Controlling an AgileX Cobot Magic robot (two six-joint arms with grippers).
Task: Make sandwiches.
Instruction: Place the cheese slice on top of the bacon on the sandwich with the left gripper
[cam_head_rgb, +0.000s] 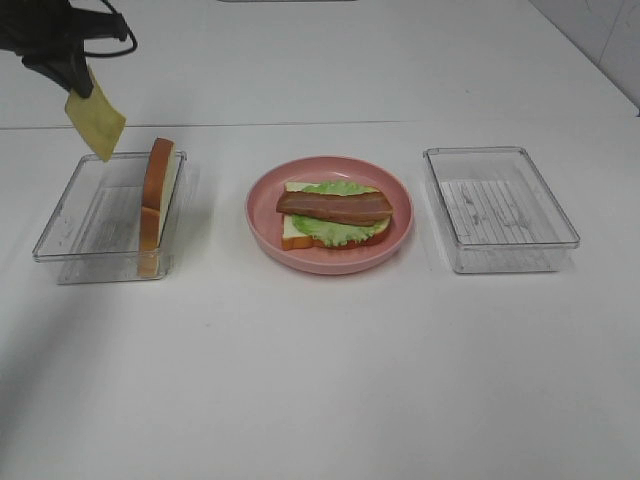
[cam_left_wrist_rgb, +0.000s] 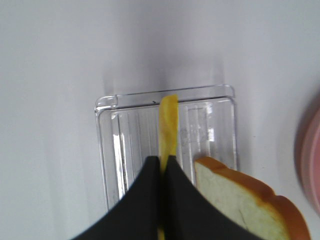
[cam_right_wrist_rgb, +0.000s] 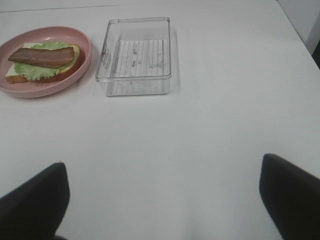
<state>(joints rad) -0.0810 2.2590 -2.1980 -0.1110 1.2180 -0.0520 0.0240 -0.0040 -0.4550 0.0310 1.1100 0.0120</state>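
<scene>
The left gripper (cam_head_rgb: 72, 78) hung above the far corner of the left tray (cam_head_rgb: 60, 245). Its two black fingers (cam_left_wrist_rgb: 145, 200) were pinched on the top edge of a yellow cheese slice (cam_head_rgb: 96, 122), which dangled tilted in the air, clear of the tray. Inside that tray a bread slice (cam_head_rgb: 158, 190) stood on edge against the wall nearest the plate.

On the pink plate (cam_head_rgb: 258, 215) in the middle of the table (cam_head_rgb: 320, 380) lay the half-built sandwich (cam_head_rgb: 333, 215): a bread base (cam_head_rgb: 295, 235), a lettuce leaf (cam_head_rgb: 335, 230) and a bacon strip (cam_head_rgb: 335, 206) on top, with no cheese or upper slice yet. The right tray (cam_head_rgb: 432, 185) sat on the plate's other side. The right gripper (cam_right_wrist_rgb: 162, 164) waited well above bare table, fingers spread wide and holding nothing.

The grip appeared to take only a thin margin of the cheese, so the slice could slip or swing on its way to the plate. Released askew, it might slide off the rounded bacon or overhang the bread, leaving the top slice crooked. A low pass could also clip the upright bread.
</scene>
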